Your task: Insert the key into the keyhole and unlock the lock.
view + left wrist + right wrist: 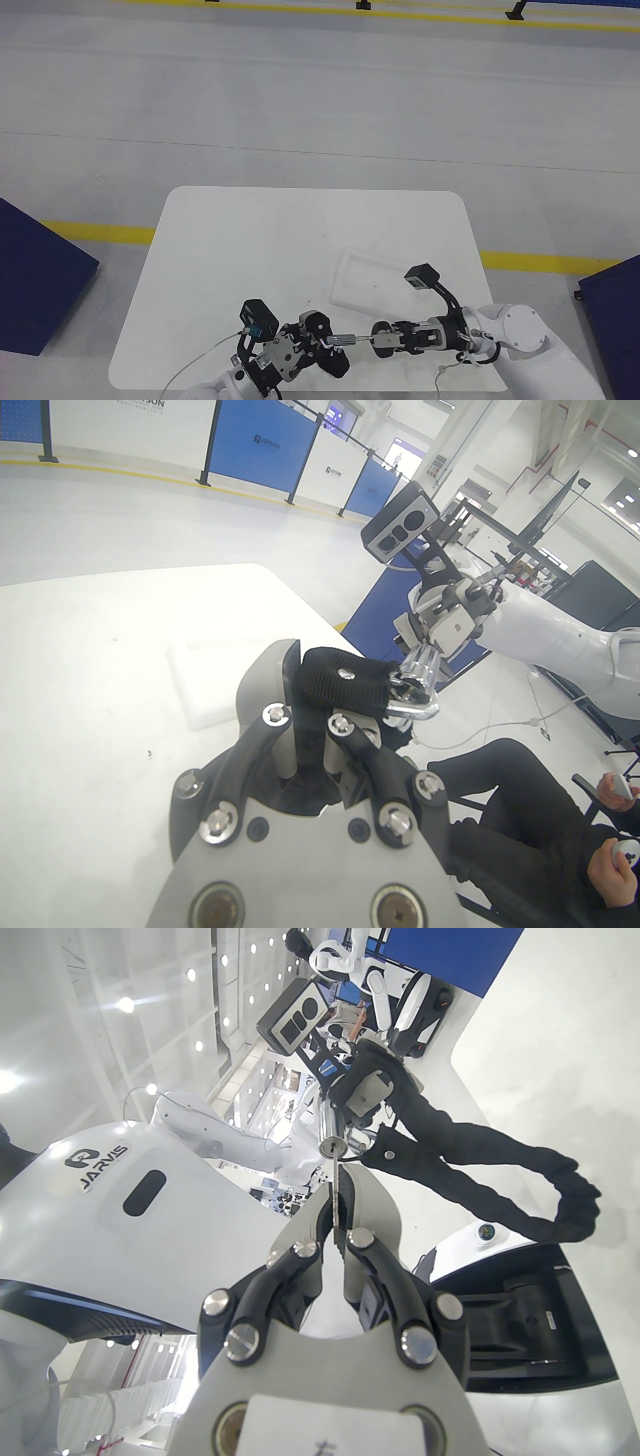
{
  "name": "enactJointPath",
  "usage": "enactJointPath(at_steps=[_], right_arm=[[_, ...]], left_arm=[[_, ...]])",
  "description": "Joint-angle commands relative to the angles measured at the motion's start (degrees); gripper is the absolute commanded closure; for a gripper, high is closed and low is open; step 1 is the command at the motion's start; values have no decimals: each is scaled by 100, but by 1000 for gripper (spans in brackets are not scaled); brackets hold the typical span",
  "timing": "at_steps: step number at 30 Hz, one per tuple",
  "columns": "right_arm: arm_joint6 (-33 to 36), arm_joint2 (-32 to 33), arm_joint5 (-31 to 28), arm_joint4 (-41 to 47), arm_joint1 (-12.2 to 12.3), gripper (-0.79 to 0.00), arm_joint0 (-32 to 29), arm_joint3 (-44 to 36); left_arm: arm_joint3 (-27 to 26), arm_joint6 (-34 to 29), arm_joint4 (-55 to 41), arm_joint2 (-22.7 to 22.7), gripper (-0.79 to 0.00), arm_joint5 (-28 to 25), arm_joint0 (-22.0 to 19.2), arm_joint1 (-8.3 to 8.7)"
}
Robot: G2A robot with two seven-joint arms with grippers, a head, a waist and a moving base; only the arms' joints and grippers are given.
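Note:
The lock has a chrome cylinder (pixel 327 1125) and a long cable in a black fabric sleeve (pixel 500 1188) that hangs in a loop. My left gripper (pixel 305 680) is shut on the sleeved end beside the cylinder (pixel 417 667) and holds it above the table's near edge. My right gripper (pixel 340 1188) is shut on the flat silver key (pixel 336 1208). The key's tip is at the keyhole (pixel 332 1146) on the cylinder's end face; how deep it sits I cannot tell. In the top view the left gripper (pixel 322 345) and right gripper (pixel 385 341) face each other with the cylinder (pixel 345 341) between them.
A white foam pad (pixel 375 280) lies on the white table (pixel 250 250), just beyond the grippers. Dark blue barriers (pixel 30 280) stand off both sides of the table.

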Motion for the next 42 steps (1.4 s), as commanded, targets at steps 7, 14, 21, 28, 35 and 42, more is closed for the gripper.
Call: enactJointPath(at_steps=[7,14,21,28,35,42], right_arm=[[42,-29,47,38,-16,0,25,7],[120,-21,97,128,-23,0,19,9],[119,-16,161,135,-32,0,20,9],[48,-39,265,83,-45,0,34,0],[22,-55,320,54,-57,0,39,-12],[5,-51,384,31,-65,0,31,-38]], left_arm=[[0,0,0,0,0,0,0,0],[0,0,0,0,0,0,0,0],[0,0,0,0,0,0,0,0],[0,0,0,0,0,0,0,0],[0,0,0,0,0,0,0,0],[0,0,0,0,0,0,0,0]])
